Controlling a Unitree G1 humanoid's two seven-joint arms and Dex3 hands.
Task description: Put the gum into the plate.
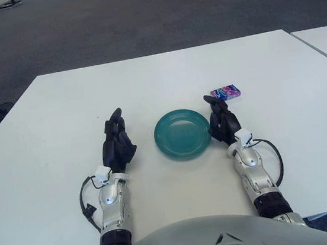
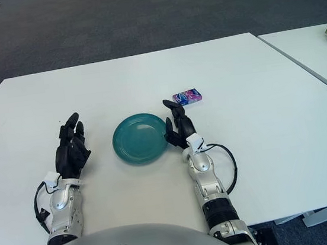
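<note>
The gum (image 1: 225,93) lay just beyond the plate (image 1: 182,134), near the right hand (image 1: 223,123), whose released, empty fingers (image 1: 213,102) risked nudging it away.

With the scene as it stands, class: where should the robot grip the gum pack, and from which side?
The gum pack lies flat on the table, beyond the right hand and clear of the plate. Best to come from above and pinch its two long edges, since only its thin sides offer purchase.
</note>
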